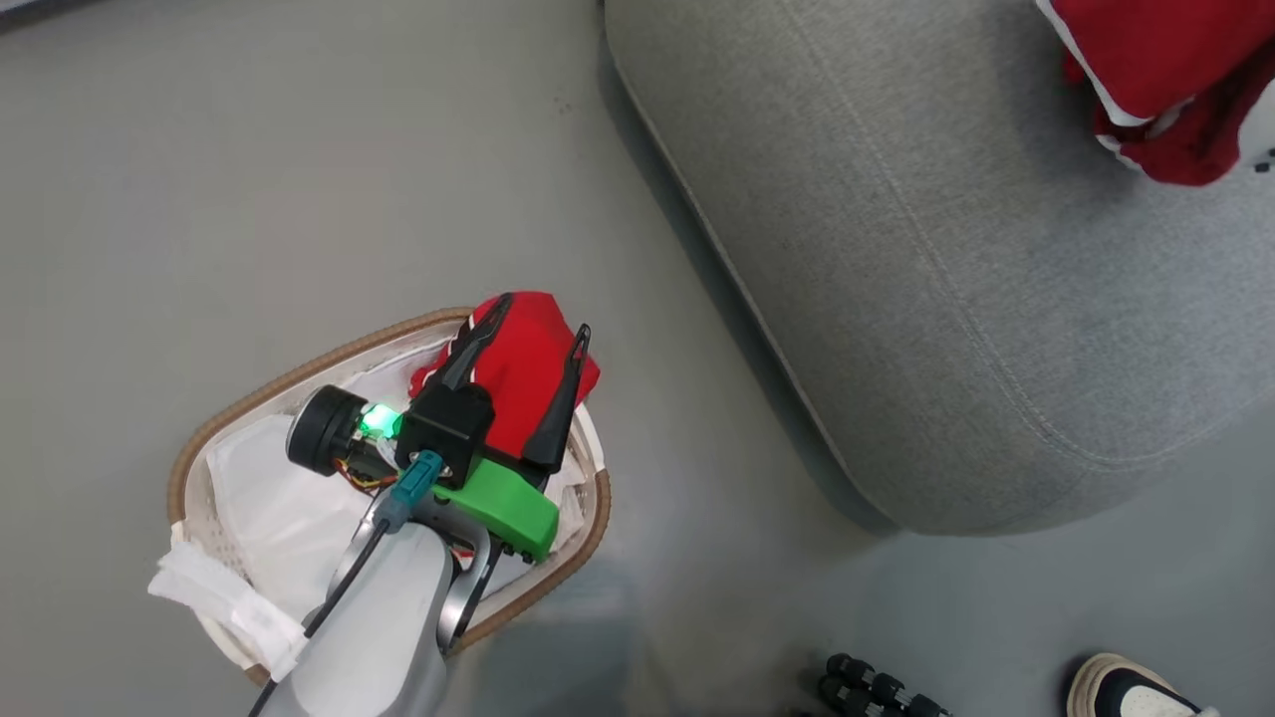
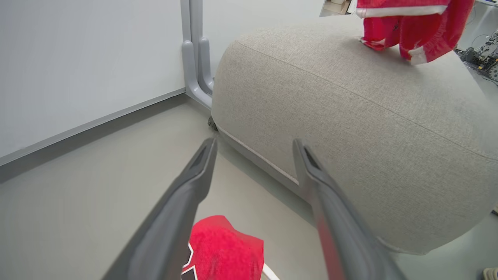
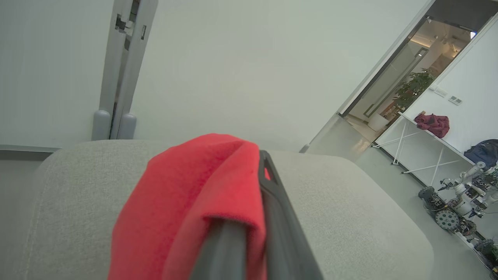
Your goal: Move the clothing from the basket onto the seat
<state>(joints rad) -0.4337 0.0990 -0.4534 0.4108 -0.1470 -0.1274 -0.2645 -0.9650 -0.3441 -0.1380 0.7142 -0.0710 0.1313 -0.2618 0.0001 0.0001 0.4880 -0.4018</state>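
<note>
The white basket (image 1: pixel 588 533) with its brown rim stands on the floor at lower left. A red jersey (image 1: pixel 523 363) with a black, white-outlined number (image 2: pixel 225 249) is bunched at its far end. My left gripper (image 1: pixel 543 317) hovers over it, open, one finger on each side of the cloth (image 2: pixel 255 144). The grey seat (image 1: pixel 946 249) fills the upper right. A red garment with white stripes (image 1: pixel 1165 90) hangs over its far part (image 2: pixel 412 27). My right gripper (image 3: pixel 261 167) is shut on that garment (image 3: pixel 186 202), above the seat (image 3: pixel 350 217).
A white strip by my left arm shows over the basket's near rim. A person's shoe (image 1: pixel 1126 692) and small black dumbbells (image 1: pixel 877 687) lie on the floor at the bottom right. A grey post (image 2: pixel 196 58) and white wall stand behind the seat. A white table (image 3: pixel 424 147) stands far right.
</note>
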